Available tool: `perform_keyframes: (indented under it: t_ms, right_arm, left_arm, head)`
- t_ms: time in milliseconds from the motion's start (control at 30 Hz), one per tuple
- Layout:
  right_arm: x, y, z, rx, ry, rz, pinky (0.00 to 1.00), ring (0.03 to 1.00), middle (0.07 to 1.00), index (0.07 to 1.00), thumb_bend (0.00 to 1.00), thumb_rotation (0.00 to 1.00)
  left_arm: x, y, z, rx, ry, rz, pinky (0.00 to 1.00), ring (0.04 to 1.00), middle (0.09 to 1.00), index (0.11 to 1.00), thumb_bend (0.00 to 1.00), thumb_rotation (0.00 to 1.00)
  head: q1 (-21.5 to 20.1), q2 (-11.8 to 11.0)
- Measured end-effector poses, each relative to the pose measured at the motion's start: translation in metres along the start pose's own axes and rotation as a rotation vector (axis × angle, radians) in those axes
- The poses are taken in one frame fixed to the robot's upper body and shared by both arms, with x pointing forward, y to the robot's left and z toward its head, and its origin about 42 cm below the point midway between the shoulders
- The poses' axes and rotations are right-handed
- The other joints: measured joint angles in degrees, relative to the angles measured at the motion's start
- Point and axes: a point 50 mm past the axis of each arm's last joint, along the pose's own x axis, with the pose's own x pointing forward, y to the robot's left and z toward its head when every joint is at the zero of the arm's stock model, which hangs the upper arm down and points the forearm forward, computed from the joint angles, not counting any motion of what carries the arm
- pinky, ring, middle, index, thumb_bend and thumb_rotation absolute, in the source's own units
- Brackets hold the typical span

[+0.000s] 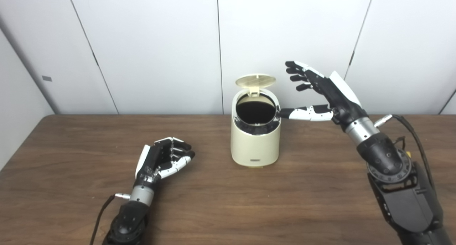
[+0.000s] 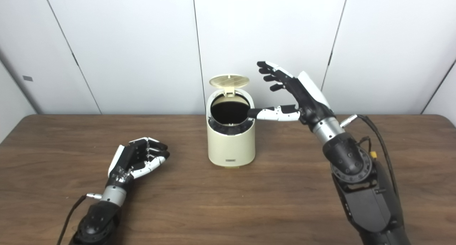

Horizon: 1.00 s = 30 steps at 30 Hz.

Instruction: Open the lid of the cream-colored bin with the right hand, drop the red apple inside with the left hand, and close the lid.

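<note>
The cream-colored bin (image 1: 254, 145) stands at mid-table with its round lid (image 1: 255, 80) tipped up at the back, so the dark opening shows. I cannot see inside, and no red apple is in view. My right hand (image 1: 327, 91) hovers open just right of the bin, fingers spread beside the raised lid. Its thumb (image 1: 306, 113) reaches to the bin's right rim. My left hand (image 1: 165, 157) rests low on the table, left of and nearer than the bin, with fingers loosely curled and nothing in it.
The brown wooden table (image 1: 228, 202) runs across the whole view, backed by white wall panels (image 1: 160, 41). A cable (image 1: 416, 138) trails off the right forearm.
</note>
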Motion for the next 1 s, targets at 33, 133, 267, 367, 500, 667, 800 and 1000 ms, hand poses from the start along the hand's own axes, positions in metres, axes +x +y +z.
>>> perform_keyframes:
  t_ms: [33, 133, 267, 367, 500, 667, 800, 1000]
  right_arm:
    - [0.005, -0.005, 0.001, -0.031, -0.002, 0.002, 0.67, 0.795, 0.845, 0.861, 0.71, 0.5]
    - [0.02, -0.021, 0.002, -0.076, -0.004, -0.004, 0.64, 0.796, 0.844, 0.859, 0.72, 0.45]
    - [0.031, -0.025, 0.01, -0.096, -0.023, 0.014, 0.68, 0.809, 0.837, 0.853, 0.72, 0.43]
    - [0.034, -0.021, 0.012, -0.125, -0.019, 0.039, 0.76, 0.854, 0.836, 0.855, 0.71, 0.44]
    - [0.036, -0.018, 0.014, -0.153, -0.02, 0.058, 0.74, 0.872, 0.852, 0.846, 0.72, 0.44]
    - [0.038, -0.016, 0.016, -0.176, -0.021, 0.088, 0.75, 0.891, 0.871, 0.834, 0.73, 0.49]
    - [0.038, -0.012, 0.017, -0.201, -0.024, 0.1, 0.71, 0.88, 0.864, 0.816, 0.76, 0.5]
    - [0.038, -0.006, 0.022, -0.227, -0.038, 0.121, 0.72, 0.899, 0.874, 0.827, 0.74, 0.49]
  left_arm:
    - [0.0, 0.0, 0.0, -0.001, 0.0, 0.0, 0.41, 0.524, 0.601, 0.497, 0.5, 0.06]
    - [0.0, 0.0, 0.0, -0.004, 0.0, 0.002, 0.42, 0.531, 0.604, 0.497, 0.5, 0.06]
    - [0.0, 0.0, 0.0, -0.002, 0.001, 0.003, 0.43, 0.538, 0.604, 0.497, 0.5, 0.06]
    - [0.0, 0.0, -0.001, -0.003, 0.002, 0.003, 0.43, 0.536, 0.604, 0.497, 0.5, 0.06]
    - [0.0, 0.0, -0.001, -0.006, 0.003, 0.004, 0.42, 0.531, 0.604, 0.497, 0.5, 0.06]
    - [0.001, 0.0, -0.002, -0.011, 0.0, 0.006, 0.41, 0.526, 0.603, 0.497, 0.51, 0.06]
    - [0.001, -0.001, -0.002, -0.01, 0.0, 0.005, 0.41, 0.524, 0.6, 0.497, 0.5, 0.05]
    - [0.001, -0.001, -0.002, -0.008, 0.0, 0.003, 0.43, 0.535, 0.604, 0.497, 0.5, 0.06]
  head:
    - [0.0, 0.0]
    - [0.0, 0.0]
    - [0.0, 0.0]
    - [0.2, -0.3]
    - [0.2, -0.3]
    - [0.2, -0.3]
    - [0.3, -0.4]
    - [0.4, -0.3]
